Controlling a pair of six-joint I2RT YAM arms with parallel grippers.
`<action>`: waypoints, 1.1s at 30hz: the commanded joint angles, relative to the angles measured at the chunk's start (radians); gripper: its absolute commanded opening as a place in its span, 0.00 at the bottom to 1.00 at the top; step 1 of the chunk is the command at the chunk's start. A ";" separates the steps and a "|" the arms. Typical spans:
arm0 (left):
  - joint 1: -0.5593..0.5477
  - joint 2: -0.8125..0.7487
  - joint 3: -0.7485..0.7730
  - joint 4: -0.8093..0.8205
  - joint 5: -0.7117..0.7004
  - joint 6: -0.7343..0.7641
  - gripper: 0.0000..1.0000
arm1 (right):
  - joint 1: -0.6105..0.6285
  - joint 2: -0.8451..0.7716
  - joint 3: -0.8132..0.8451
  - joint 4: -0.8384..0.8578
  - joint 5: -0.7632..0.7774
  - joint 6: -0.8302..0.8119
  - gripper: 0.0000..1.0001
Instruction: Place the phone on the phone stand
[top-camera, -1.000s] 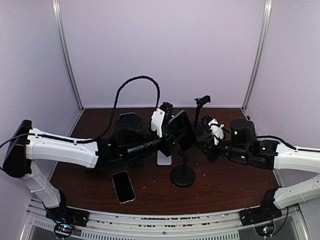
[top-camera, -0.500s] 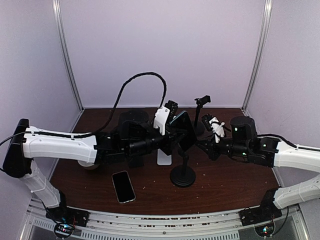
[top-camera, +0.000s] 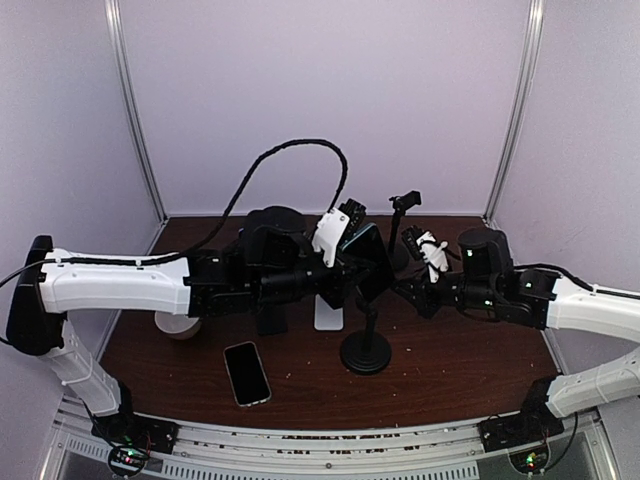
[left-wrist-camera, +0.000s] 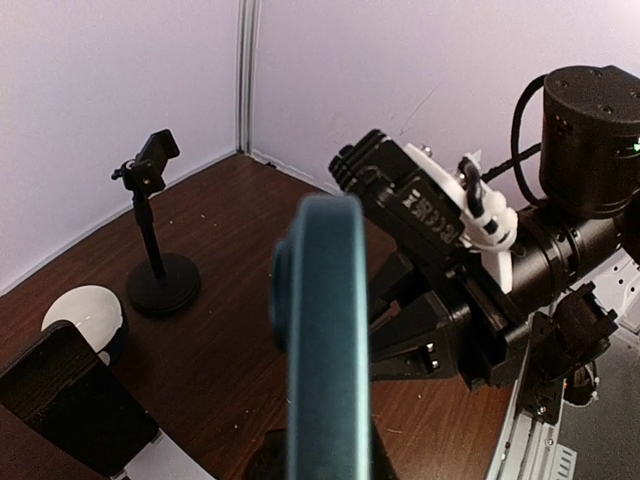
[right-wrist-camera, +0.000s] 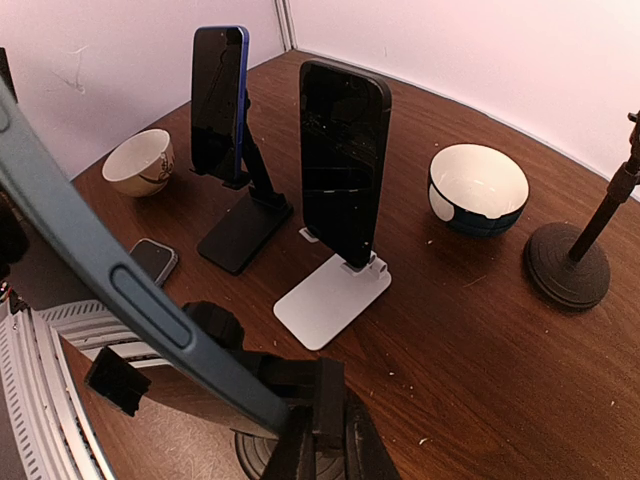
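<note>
Looks like I'm seating the phone (top-camera: 370, 255) in the stand (top-camera: 365, 352). The left end effector (top-camera: 346, 268) is clamped on it and the right end effector (top-camera: 405, 290) is pinched together alongside. Next calls for a gentle release.

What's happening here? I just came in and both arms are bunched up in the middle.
The left gripper is shut on a blue-cased phone, holding it tilted over the black round-based phone stand mid-table, its lower edge at the stand's clamp. The right gripper, shut, sits close against that stand from the other side, apparently steadying it. The phone doesn't look released yet.
</note>
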 joint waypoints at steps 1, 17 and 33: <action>-0.026 0.014 -0.048 -0.527 0.110 0.039 0.00 | -0.124 0.003 0.021 -0.091 0.314 0.030 0.00; -0.026 0.142 0.197 -0.691 0.073 0.084 0.00 | -0.111 0.001 0.012 -0.084 0.304 -0.016 0.00; -0.020 0.239 0.280 -0.877 0.084 0.119 0.00 | -0.049 -0.028 0.070 -0.115 0.343 -0.033 0.00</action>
